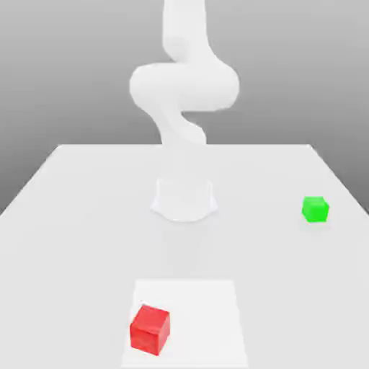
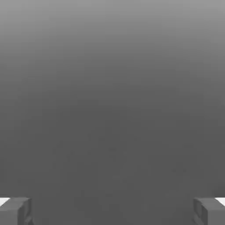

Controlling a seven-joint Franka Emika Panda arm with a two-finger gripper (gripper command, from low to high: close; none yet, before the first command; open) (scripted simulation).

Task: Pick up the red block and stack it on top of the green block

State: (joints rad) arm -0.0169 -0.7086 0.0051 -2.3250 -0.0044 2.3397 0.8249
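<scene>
The red block (image 1: 150,329) sits on the white table near its front edge, a little towards the exterior view's left. The green block (image 1: 315,209) rests on the table farther back, at the exterior view's right. The two blocks stand well apart. The white arm (image 1: 184,86) rises from its base (image 1: 184,199) at the table's middle and curls upward, high above both blocks. In the hand view my gripper (image 2: 112,211) is open, its grey fingertips (image 2: 15,211) set wide apart with nothing between them, facing a plain grey background.
A lighter square patch (image 1: 209,317) marks the table (image 1: 72,216) under the red block. The arm's base stands behind the red block and to the left of the green one. The table's far edge runs behind the base.
</scene>
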